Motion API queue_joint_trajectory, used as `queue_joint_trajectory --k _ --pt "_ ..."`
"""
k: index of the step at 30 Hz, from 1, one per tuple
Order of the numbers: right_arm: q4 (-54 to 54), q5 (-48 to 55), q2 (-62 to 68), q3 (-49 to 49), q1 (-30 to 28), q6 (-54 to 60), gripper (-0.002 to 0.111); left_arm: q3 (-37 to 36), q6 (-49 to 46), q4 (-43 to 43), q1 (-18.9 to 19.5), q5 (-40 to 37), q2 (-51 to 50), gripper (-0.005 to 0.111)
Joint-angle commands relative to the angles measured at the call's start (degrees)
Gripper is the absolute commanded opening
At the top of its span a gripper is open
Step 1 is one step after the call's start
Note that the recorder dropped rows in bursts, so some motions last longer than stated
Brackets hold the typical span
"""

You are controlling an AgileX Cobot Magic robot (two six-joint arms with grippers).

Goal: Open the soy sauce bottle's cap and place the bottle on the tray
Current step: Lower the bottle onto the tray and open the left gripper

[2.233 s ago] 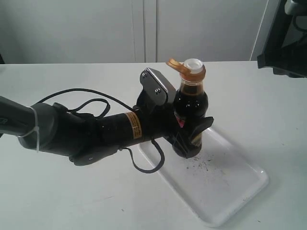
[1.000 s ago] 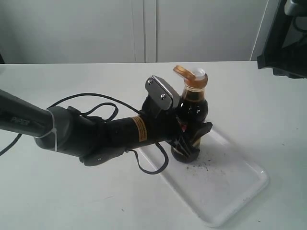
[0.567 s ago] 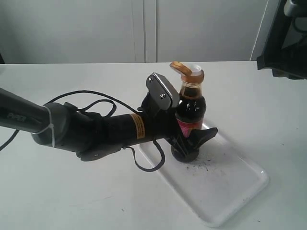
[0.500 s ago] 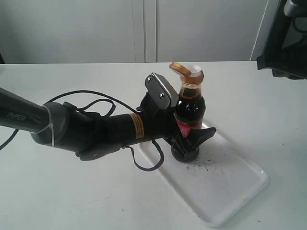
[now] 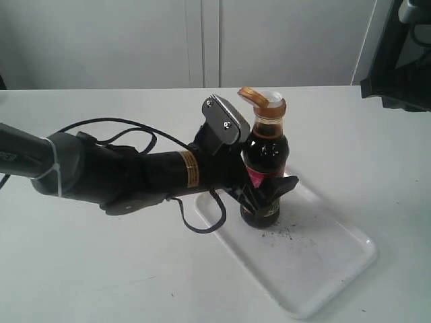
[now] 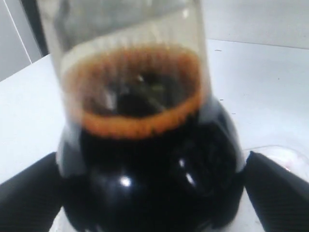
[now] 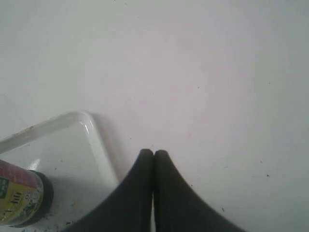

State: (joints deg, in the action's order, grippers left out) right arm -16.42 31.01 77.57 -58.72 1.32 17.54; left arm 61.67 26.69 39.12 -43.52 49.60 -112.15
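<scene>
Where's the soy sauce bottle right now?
In the exterior view, the bottle stands upright on the left end of the tray, flanked by the open left pincer.

The desk (image 5: 101, 269) is a plain white, matte surface. Directly on it lies a flat white tray (image 5: 323, 269) with rounded corners and a low rim. In the exterior view the tray sits askew right of the middle, with dark specks (image 5: 283, 233) scattered near its centre.

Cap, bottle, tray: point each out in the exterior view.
cap (image 5: 269, 109), exterior view, orange collar
bottle (image 5: 264, 149), exterior view, dark shoulder
tray (image 5: 323, 262), exterior view, bare floor right of the bottle
</scene>
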Motion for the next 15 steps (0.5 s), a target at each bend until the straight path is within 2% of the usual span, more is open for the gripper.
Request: queue_joint_trajectory --k 1,6,15 --pt "0.0 -0.8 0.0 0.2 -0.2 0.4 0.000 0.0 3.9 2.1 0.0 -3.2 3.8 0.105" --pt "0.0 -0.8 0.0 0.2 -0.2 0.5 0.000 -0.1 7.1 3.6 0.0 -6.8 6.1 0.105" --pt "0.0 -0.9 0.0 0.2 -0.2 0.5 0.000 -4.6 6.7 3.8 0.0 -7.7 12.0 0.105"
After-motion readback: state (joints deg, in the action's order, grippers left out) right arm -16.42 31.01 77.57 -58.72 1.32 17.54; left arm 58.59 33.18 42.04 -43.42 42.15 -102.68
